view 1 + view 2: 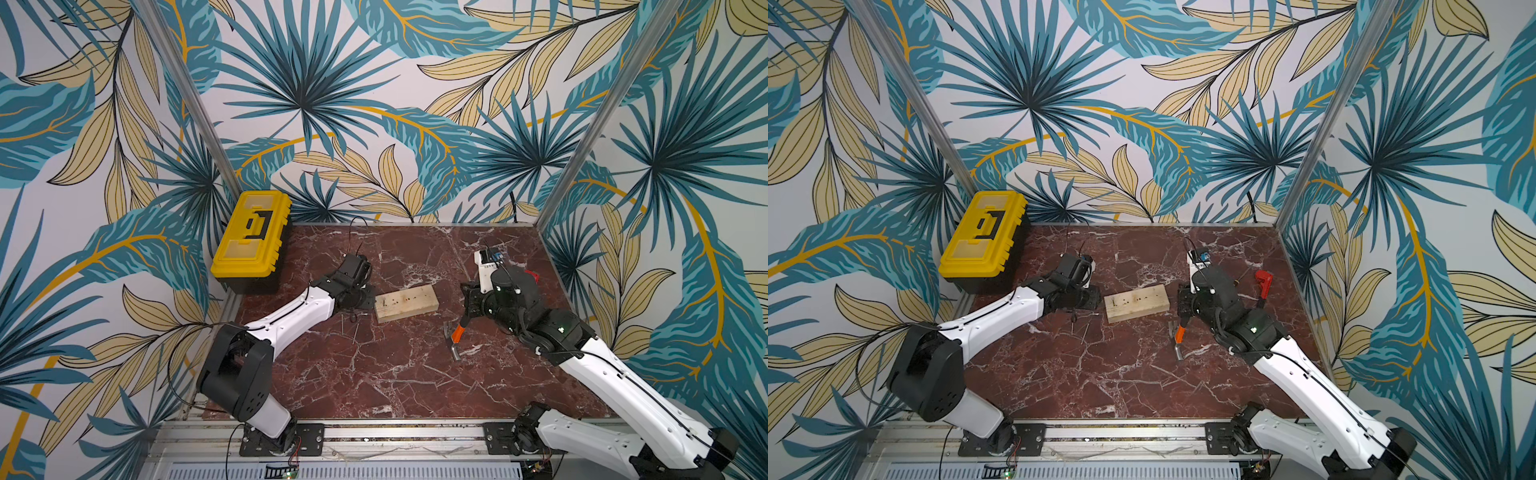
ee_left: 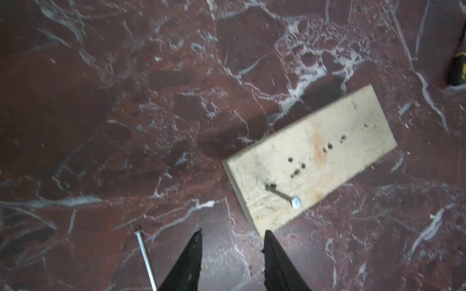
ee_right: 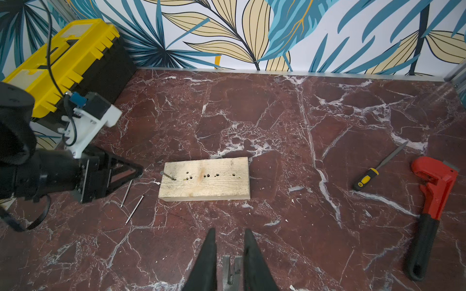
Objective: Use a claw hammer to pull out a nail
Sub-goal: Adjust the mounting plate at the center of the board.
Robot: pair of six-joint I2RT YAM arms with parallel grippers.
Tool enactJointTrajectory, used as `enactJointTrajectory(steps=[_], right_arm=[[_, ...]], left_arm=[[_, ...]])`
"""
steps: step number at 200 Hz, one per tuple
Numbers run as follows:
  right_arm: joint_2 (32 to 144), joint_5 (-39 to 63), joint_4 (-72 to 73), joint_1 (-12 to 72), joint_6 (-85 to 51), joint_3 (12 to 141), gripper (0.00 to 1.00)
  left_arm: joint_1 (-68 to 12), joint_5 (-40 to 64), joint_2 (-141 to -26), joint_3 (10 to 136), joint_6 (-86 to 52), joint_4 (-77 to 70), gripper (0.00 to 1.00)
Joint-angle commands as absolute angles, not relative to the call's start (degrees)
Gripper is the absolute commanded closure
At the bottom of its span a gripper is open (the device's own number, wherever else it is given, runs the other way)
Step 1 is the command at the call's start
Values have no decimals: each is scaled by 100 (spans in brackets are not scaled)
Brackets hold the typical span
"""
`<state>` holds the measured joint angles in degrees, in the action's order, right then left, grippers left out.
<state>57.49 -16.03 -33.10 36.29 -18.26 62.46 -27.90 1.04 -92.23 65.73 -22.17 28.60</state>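
Holding the claw hammer (image 1: 457,334) by its orange and black handle, the right jaws are closed tight on it. The steel head is hanging low over the bench (image 1: 374,374), near the right end of the wood block (image 1: 407,307) but apart from it. I cannot tell whether the head is touching the bench. The left jaws are standing part open and empty, hovering just beside the block's opposite end.

The nail (image 2: 282,195) is sticking out of the block near that left end and leaning over, not upright. A row of empty holes is running along the block's top.

Risks, as I am judging them:
- The block is lying loose with nothing pinning it. Levering on the nail is likely to lift or skid the block unless the left jaws are pressing it down first.
- The hammer is sitting at the wrong end. It has to cross the block's whole length, and the left arm is crowding the nail's end — a knock between the arms is possible.
- The nail is leaning, so the claw may slide off the head or bend the shank further.
- The hammer may twist in the jaws under load.
- Two loose nails (image 3: 131,201) are lying on the bench near the left jaws and may get nudged under the block.
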Motion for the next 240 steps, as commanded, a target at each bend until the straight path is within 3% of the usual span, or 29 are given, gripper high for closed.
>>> enactJointTrajectory(steps=[1, 47, 87, 171, 240], right_arm=[[5695, -1575, -2939, 3605, -1942, 6152, 100], [5525, -1449, -2925, 3607, -2090, 6039, 100], [5441, -1411, -2953, 3608, -2144, 5985, 100], [5571, -1337, -2874, 3605, -2090, 6003, 100], [5612, -1376, -2891, 3604, -2004, 6029, 100]], left_arm=[[-2644, 107, -9749, 7043, -1860, 2741, 59], [-2547, 202, -10898, 7977, -1544, 2994, 59], [-2540, 332, -11229, 8106, -1468, 3025, 60], [-2806, 988, -10688, 7310, -1641, 3041, 67], [-3547, 1320, -10310, 6926, -2045, 3028, 69]])
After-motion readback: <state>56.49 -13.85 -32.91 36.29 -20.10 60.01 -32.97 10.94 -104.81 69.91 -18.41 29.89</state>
